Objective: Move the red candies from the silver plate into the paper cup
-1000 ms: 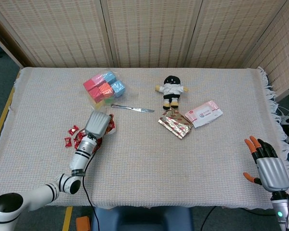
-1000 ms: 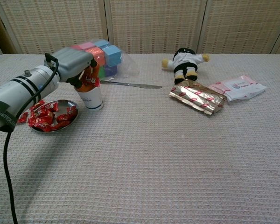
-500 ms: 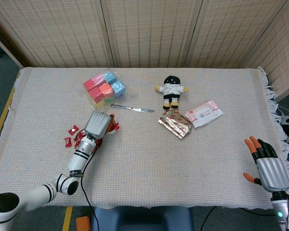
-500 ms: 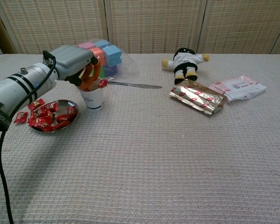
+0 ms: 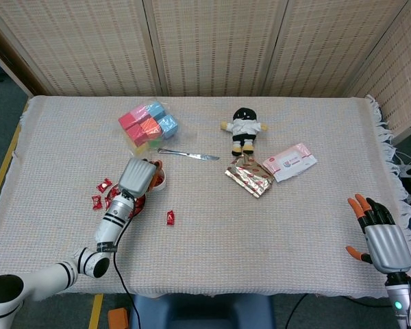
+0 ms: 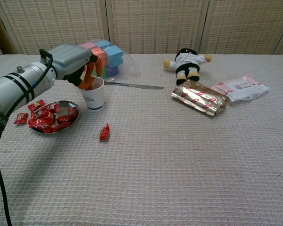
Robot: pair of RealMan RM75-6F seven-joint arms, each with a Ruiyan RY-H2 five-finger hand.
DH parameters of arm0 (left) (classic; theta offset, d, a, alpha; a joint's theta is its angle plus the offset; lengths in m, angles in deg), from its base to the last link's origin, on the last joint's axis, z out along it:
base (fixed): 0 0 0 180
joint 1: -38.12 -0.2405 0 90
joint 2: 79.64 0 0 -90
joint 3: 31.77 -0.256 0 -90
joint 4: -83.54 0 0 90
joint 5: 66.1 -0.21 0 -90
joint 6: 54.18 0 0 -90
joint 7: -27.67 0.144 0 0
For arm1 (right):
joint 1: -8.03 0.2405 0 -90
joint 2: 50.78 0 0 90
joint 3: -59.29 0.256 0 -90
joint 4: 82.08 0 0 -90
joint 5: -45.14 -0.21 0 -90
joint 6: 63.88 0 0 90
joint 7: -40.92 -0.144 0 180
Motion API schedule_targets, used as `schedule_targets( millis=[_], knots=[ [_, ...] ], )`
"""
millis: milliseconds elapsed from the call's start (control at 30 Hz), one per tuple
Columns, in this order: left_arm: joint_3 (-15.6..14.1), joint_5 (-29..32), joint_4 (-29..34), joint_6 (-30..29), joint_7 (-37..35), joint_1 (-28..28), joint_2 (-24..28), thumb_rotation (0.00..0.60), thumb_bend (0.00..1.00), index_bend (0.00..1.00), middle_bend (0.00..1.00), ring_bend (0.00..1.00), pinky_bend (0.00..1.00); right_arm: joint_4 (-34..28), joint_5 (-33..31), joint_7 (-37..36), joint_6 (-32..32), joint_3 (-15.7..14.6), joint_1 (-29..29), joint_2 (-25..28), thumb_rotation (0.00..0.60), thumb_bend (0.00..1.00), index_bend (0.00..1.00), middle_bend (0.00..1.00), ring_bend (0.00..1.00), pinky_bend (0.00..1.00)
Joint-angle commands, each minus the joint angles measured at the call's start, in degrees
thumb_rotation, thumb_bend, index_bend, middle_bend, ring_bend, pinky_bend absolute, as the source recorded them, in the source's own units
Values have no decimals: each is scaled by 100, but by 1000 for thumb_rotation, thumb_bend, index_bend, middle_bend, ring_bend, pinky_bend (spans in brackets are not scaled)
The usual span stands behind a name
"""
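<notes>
A white paper cup (image 6: pixel 94 94) stands upright just right of the silver plate (image 6: pixel 77 117), which holds several red candies (image 6: pixel 49 117). My left hand (image 6: pixel 73 59) hovers over the cup's near-left rim, its orange fingers (image 6: pixel 88 77) pointing down with nothing in them. One red candy (image 6: pixel 104 132) lies on the cloth in front of the cup, outside both cup and plate; the head view shows this candy (image 5: pixel 170 217) too. In the head view my left hand (image 5: pixel 138 177) hides most of the cup (image 5: pixel 159 181). My right hand (image 5: pixel 380 236) hovers open over the table's near right edge.
Loose red candies (image 5: pixel 99 193) lie left of the plate. Behind the cup are coloured blocks in a clear bag (image 6: pixel 106 54) and a knife (image 6: pixel 132 85). A doll (image 6: pixel 186 61), a foil snack pack (image 6: pixel 200 98) and a wipes packet (image 6: pixel 239 87) lie to the right.
The candy my left hand pinched over the cup has dropped and now lies on the cloth in front of the cup. The hand shifted slightly left. My right hand has not moved.
</notes>
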Motion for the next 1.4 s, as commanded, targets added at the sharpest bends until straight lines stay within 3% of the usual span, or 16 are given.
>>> schedule_targets(
  millis=[33, 200, 333, 433, 533, 733, 933, 1167, 1400],
  knots=[
    [-22, -122, 59, -46, -123, 2, 34, 600, 476, 321, 447, 431, 1000, -7, 13, 7, -1, -8, 0, 2, 600, 0, 0, 0, 0, 108],
    [-35, -181, 62, -71, -203, 2, 31, 600, 457, 274, 371, 354, 1000, -5, 41, -20, -16, -19, -8, 13, 600, 0, 0, 0, 0, 108],
    [-154, -377, 513, -373, -322, -202, 256, 600, 446, 237, 324, 345, 1000, -2, 58, -52, -22, -28, -12, 29, 600, 0, 0, 0, 0, 108],
    [-451, -754, 1170, -837, -526, -561, 608, 600, 439, 225, 311, 342, 1000, -6, 102, -100, -62, -41, -30, 51, 600, 0, 0, 0, 0, 108],
    [-940, -1284, 1722, -1393, -717, -1016, 915, 600, 430, 224, 310, 346, 1000, -13, 200, -146, -121, -79, -55, 71, 600, 0, 0, 0, 0, 108],
    [-1597, -1807, 1889, -1716, -690, -1513, 892, 600, 426, 227, 311, 361, 1000, -28, 408, -168, -172, -172, -74, 84, 600, 0, 0, 0, 0, 108],
    [-1665, -1661, 1515, -1199, -405, -1534, 369, 600, 424, 202, 278, 301, 1000, -16, 591, -265, -237, -241, -91, 115, 600, 0, 0, 0, 0, 108],
    [-1419, -1495, 1079, -875, 79, -1429, -122, 600, 416, 167, 144, 191, 1000, 12, 669, -375, -228, -282, -87, 167, 600, 0, 0, 0, 0, 108],
    [-1260, -1366, 619, -618, 195, -1343, -444, 600, 417, 169, 128, 198, 1000, 18, 698, -428, -255, -298, -107, 198, 600, 0, 0, 0, 0, 111]
  ],
)
